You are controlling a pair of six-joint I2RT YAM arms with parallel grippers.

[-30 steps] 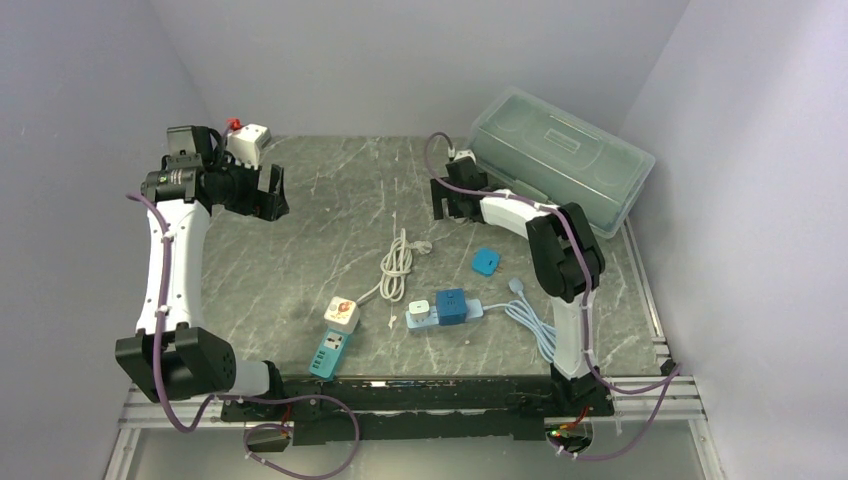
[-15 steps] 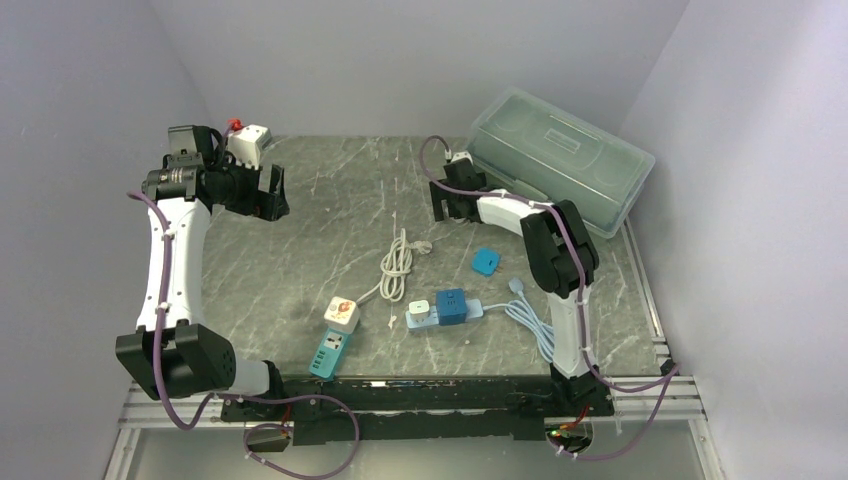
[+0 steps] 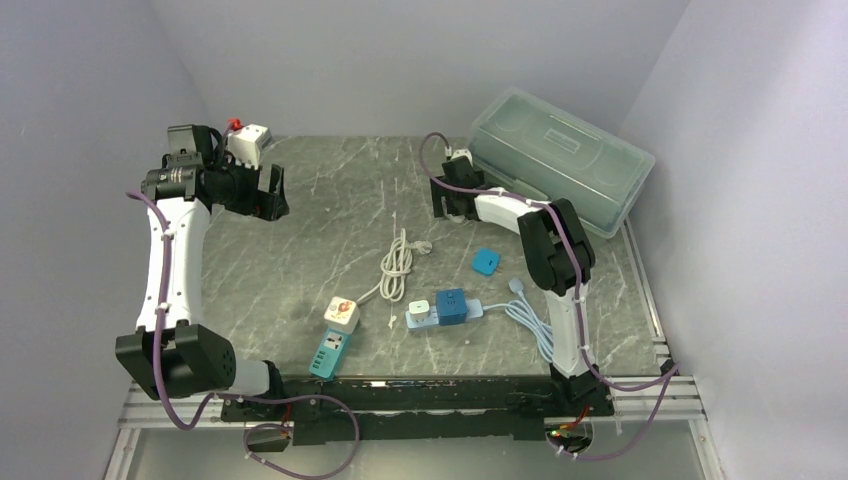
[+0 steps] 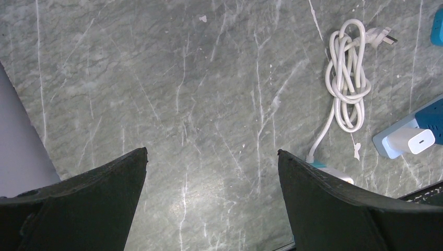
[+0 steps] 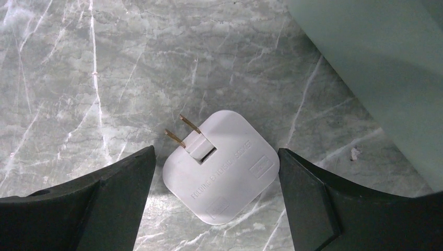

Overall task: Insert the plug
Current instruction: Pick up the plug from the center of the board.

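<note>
Across the whole scene lies a grey marble table [image 3: 330, 230], and on its far right corner sits a long clear plastic box [image 3: 560, 160] with its lid on. Next in bulk, the left arm [image 3: 170, 260] reaches up the left side, and the left gripper [image 4: 211, 152] hangs above bare marble with its jaws spread wide and nothing between them. Opposite it, the right arm [image 3: 560, 290] stretches towards the near left end of the box, and the right gripper [image 5: 217, 151] points down with its jaws likewise parted and empty. Near the front edge a pale blue power strip [image 3: 478, 309] carries a dark blue cube [image 3: 451, 305] and a white charger [image 3: 420, 306], while its light blue cable [image 3: 530, 315] lies looped on its right. Left of that, a teal strip [image 3: 330, 352] lies beside a white patterned cube [image 3: 341, 314], and a white cord [image 3: 397, 265] sits knotted in a bundle at mid-table. A white block [image 3: 250, 143] sits on the left arm's wrist. Smaller still, the plug [image 5: 219, 166], a flat white square with two brass prongs, lies on the marble between the right gripper's open fingers, touching neither, just beside the box. A small blue square [image 3: 486, 261] rests between the box and the pale blue strip.
</note>
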